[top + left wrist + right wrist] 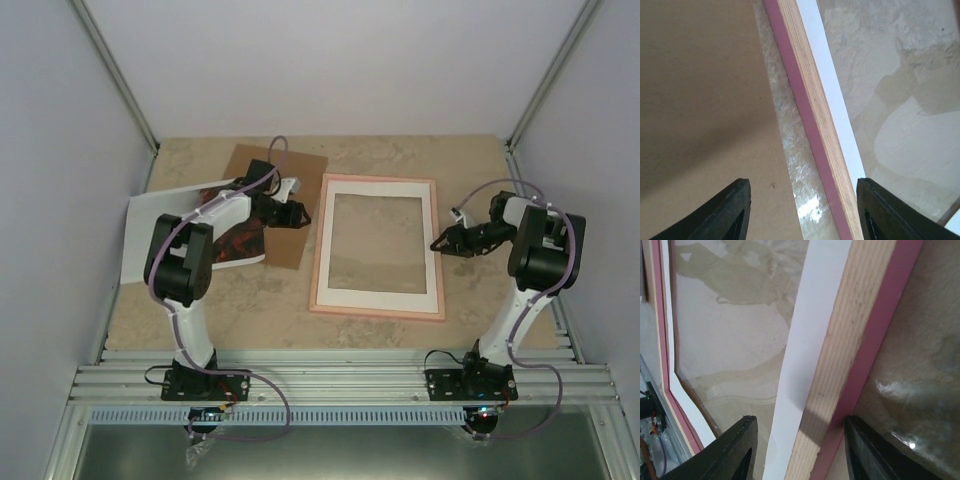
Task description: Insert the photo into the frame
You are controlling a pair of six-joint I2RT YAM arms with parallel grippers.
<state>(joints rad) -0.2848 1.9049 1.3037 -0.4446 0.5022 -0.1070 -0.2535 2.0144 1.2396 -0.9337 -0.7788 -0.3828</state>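
Observation:
The pink frame (375, 302) lies flat in the middle of the table, with a white mat (376, 190) inside it. The photo (238, 241), red foliage on dark, lies to its left, partly hidden under my left arm. My left gripper (303, 213) is open beside the frame's left rail. In the left wrist view the left gripper (802, 215) straddles that rail (812, 125). My right gripper (436, 243) is open at the right rail. In the right wrist view the right gripper (800, 450) straddles that rail (850, 340), next to the mat (810, 330).
A brown backing board (285, 240) lies between photo and frame, also seen in the left wrist view (700, 100). A white sheet (160, 225) lies at the far left by the wall. Metal rails run along the table's near edge (330, 380).

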